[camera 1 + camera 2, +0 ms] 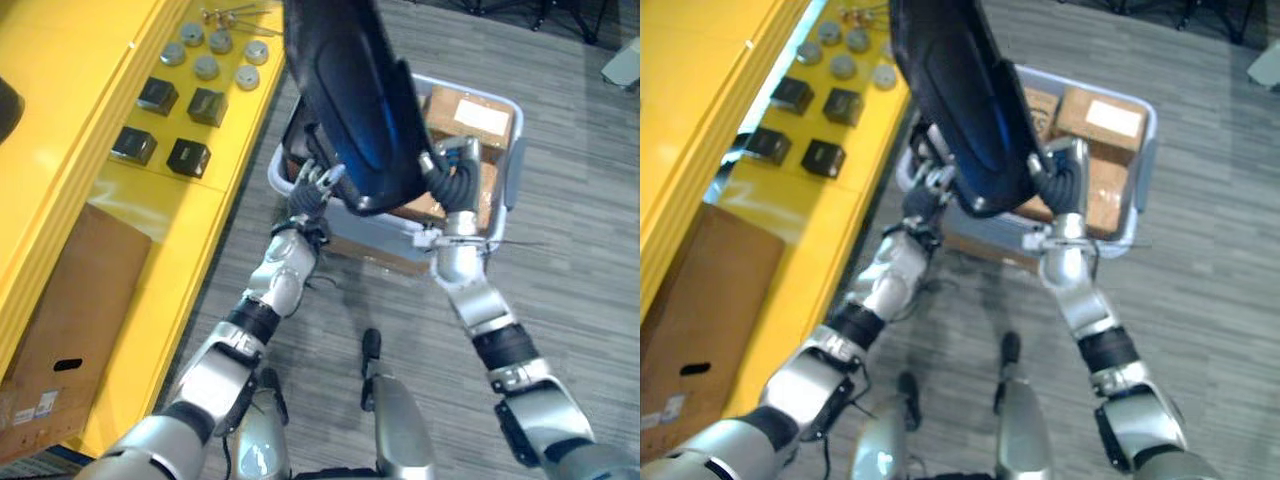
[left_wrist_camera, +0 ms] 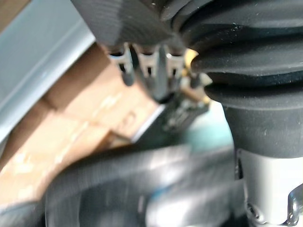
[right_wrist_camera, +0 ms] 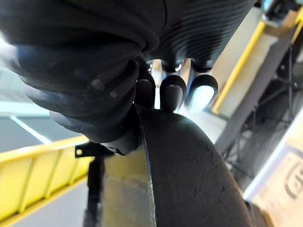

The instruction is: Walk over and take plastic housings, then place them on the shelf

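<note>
Left eye view: big black housing (image 1: pixel 350 100) held up in the air between both hands, tilted, its lower end over the bin (image 1: pixel 515 170). It touches neither the bin nor the shelf (image 1: pixel 150 260).

Left hand (image 1: pixel 312 188) sits at the housing's lower left edge. Left wrist view: fingers (image 2: pixel 161 80) straight, not wrapped, pressing against the housing, which runs blurred across the frame below them.

Right hand (image 1: pixel 455 185) is on the housing's lower right edge. Right wrist view: dark fingertips (image 3: pixel 173 92) hooked over the housing's curved rim, hand clamped on it.

Bin is pale grey plastic, standing on the floor (image 1: pixel 580 260) just beside the shelf's front edge. Brown cardboard boxes (image 1: pixel 470 120) lie packed inside, one with a white label on top.

Shelf is yellow and runs along the robot's left. Four small black blocks (image 1: pixel 188 157) lie in a two-by-two group near its front edge, close to the bin. Grey discs (image 1: pixel 206 67) are clustered further along the same surface, past the blocks. A brown carton (image 1: pixel 70 300) sits on a lower level of the shelf, nearer the robot than the blocks.
</note>
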Controlling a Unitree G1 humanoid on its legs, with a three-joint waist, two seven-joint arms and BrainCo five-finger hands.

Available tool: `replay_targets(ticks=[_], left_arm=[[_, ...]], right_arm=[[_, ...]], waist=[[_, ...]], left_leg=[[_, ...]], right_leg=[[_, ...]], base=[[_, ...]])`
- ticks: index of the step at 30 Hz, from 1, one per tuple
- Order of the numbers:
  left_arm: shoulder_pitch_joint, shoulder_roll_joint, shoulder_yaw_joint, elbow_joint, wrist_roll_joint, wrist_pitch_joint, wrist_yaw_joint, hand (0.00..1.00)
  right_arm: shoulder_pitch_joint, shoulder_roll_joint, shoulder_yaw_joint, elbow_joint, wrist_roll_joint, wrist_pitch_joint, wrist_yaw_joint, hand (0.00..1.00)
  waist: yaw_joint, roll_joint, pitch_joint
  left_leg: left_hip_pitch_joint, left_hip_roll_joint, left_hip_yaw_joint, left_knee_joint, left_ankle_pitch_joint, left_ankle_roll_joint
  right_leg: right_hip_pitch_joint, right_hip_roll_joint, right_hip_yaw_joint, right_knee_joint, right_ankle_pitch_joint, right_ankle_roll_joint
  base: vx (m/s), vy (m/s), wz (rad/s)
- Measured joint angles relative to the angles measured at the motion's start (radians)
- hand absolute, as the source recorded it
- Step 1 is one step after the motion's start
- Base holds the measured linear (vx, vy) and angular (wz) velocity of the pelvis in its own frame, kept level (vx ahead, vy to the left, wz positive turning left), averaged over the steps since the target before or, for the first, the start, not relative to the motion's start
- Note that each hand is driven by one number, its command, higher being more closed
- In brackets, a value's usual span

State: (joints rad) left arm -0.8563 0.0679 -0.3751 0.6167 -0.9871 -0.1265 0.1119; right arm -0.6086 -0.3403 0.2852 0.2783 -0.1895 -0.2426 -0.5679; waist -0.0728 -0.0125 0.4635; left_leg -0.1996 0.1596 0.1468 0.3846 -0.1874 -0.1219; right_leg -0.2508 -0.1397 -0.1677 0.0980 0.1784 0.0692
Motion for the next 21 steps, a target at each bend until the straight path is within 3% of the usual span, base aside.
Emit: replay_targets(ticks=[3,4,9,13,21], left_arm=[[0.028,0.003,-0.002,-0.008,-0.023,0.001,-0.042,0.00],[0.033,0.004,-0.004,-0.008,-0.030,0.003,-0.060,1.00],[0.052,0.022,-0.040,-0.009,-0.039,0.005,-0.096,1.00],[0.075,0.035,-0.042,-0.032,-0.037,-0.005,-0.093,1.00],[0.119,0.051,-0.063,-0.043,-0.032,-0.078,-0.013,1.00]], right_arm=[[0.002,0.020,0.013,0.001,0.001,-0.005,0.000,1.00],[0.002,0.021,0.014,0.004,0.001,-0.018,0.000,1.00],[0.002,0.024,0.028,0.013,0.021,-0.020,-0.005,1.00],[0.003,0.024,0.049,0.015,0.043,-0.021,-0.004,1.00],[0.034,0.044,0.099,-0.006,0.086,-0.046,0.006,1.00]], waist=[[0.000,0.001,-0.001],[0.002,0.001,-0.001],[-0.003,0.002,-0.001],[-0.013,0.024,-0.013],[-0.022,0.032,-0.018]], left_leg=[[0.017,-0.003,0.005,-0.010,0.000,0.000],[0.017,-0.004,0.004,-0.011,0.000,0.000],[0.043,-0.014,0.006,-0.029,0.002,0.002],[0.046,-0.025,0.009,-0.043,0.004,0.005],[0.088,-0.032,0.021,-0.077,0.012,0.009]], right_leg=[[0.012,-0.002,0.004,-0.004,0.001,0.000],[0.012,-0.003,0.004,-0.005,0.001,0.000],[0.039,-0.009,0.003,-0.025,0.006,0.005],[0.043,-0.017,0.004,-0.044,0.014,0.013],[0.070,-0.020,0.010,-0.060,0.017,0.014]], base=[[0.00,0.020,-0.02],[0.00,0.000,0.00],[0.01,0.015,0.01],[0.02,0.043,0.01],[0.01,0.012,-0.03]])
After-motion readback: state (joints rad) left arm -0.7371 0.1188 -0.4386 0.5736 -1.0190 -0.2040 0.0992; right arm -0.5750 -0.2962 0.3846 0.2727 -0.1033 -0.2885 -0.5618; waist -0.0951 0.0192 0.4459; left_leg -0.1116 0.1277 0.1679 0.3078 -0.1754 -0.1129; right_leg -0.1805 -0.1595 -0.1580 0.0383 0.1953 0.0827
